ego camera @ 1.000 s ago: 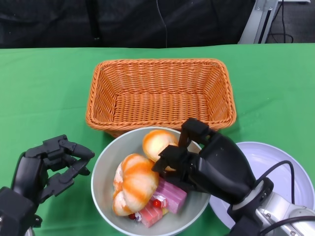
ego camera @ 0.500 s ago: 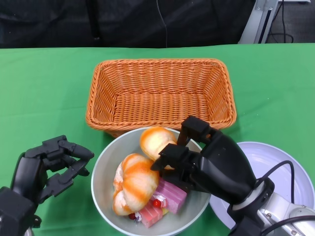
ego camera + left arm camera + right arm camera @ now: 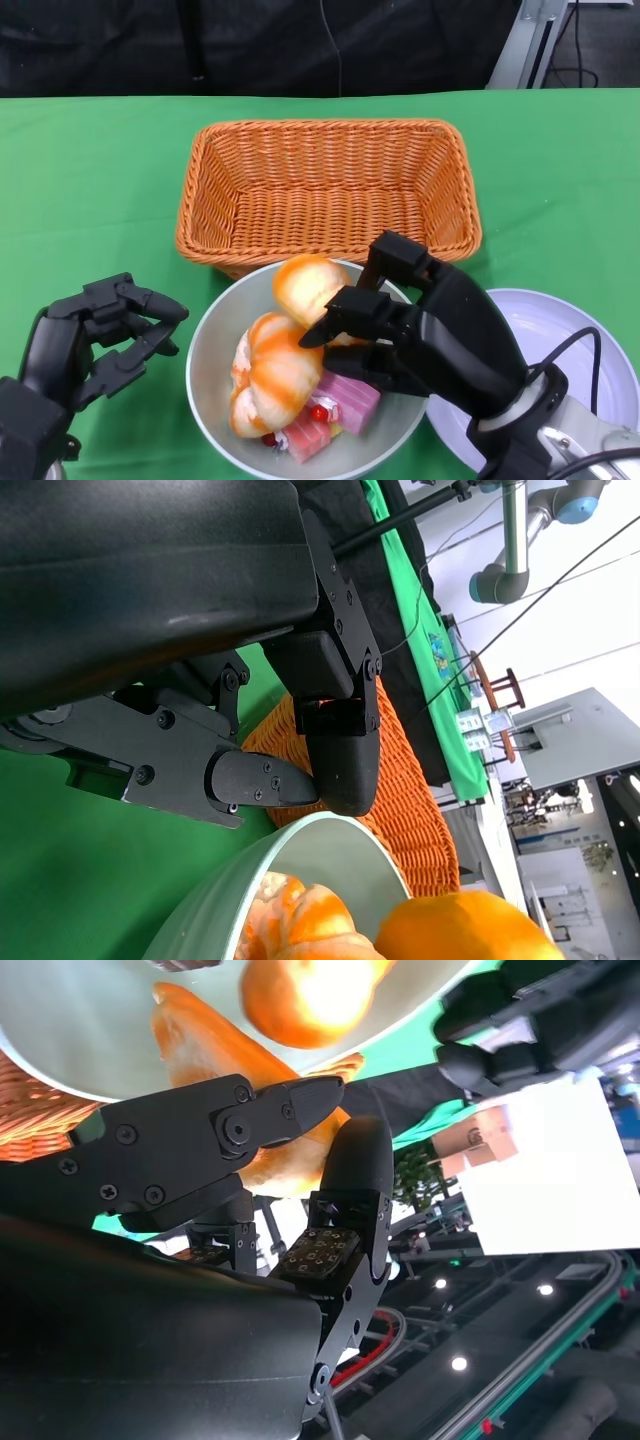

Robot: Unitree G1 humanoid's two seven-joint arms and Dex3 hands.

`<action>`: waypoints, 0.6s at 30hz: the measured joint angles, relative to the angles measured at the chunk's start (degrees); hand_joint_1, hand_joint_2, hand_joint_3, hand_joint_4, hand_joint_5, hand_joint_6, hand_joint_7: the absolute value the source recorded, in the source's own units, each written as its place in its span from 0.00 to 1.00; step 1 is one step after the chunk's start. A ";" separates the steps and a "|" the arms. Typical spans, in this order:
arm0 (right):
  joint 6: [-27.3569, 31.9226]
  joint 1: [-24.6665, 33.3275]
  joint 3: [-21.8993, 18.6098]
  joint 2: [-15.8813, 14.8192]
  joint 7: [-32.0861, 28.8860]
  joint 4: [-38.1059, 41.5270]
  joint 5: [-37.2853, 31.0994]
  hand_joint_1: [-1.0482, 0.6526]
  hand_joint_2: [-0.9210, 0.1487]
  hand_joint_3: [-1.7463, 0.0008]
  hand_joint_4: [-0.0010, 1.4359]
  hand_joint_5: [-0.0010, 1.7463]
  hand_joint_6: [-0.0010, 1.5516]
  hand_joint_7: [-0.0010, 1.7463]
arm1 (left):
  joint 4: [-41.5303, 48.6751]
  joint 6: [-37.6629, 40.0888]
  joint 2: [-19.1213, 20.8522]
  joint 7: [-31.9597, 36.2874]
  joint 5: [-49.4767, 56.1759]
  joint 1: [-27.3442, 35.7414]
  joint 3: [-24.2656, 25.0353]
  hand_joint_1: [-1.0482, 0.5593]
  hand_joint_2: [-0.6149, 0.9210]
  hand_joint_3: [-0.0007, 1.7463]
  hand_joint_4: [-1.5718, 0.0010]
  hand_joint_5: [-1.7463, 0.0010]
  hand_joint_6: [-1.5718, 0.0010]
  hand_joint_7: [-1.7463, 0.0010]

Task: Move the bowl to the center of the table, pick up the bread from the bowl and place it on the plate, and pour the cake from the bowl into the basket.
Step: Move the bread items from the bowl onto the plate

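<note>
Two breads (both orange-glazed), one bowl, basket, plate.

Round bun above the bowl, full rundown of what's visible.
The round bun is a glossy golden-orange roll with a paler top, soft-looking and whole. It is held up over the far side of the pale green bowl, near the rim next to the wicker basket, partly above the larger twisted bread. The right hand has fingertips against its near-right side and grips it.

A green cloth covers the table beneath a black backdrop, with a grey metal frame at the far corner. Beyond the table, ceiling lights glow above a grey robot arm and a wooden stool.
</note>
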 measured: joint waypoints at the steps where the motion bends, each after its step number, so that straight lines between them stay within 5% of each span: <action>1: -0.53 0.44 -0.30 -0.01 0.54 -0.60 0.58 0.55 0.00 0.90 0.54 0.86 0.53 0.52 | 0.01 0.00 0.01 0.00 0.00 -0.11 0.00 0.50 1.00 0.14 0.44 0.31 0.39 0.48; 18: -4.49 4.84 -4.96 0.36 4.98 -7.83 3.33 0.53 0.00 0.91 0.60 0.77 0.58 0.50 | 0.75 0.00 0.09 0.01 -0.05 -0.67 0.03 0.50 1.00 0.14 0.44 0.31 0.39 0.47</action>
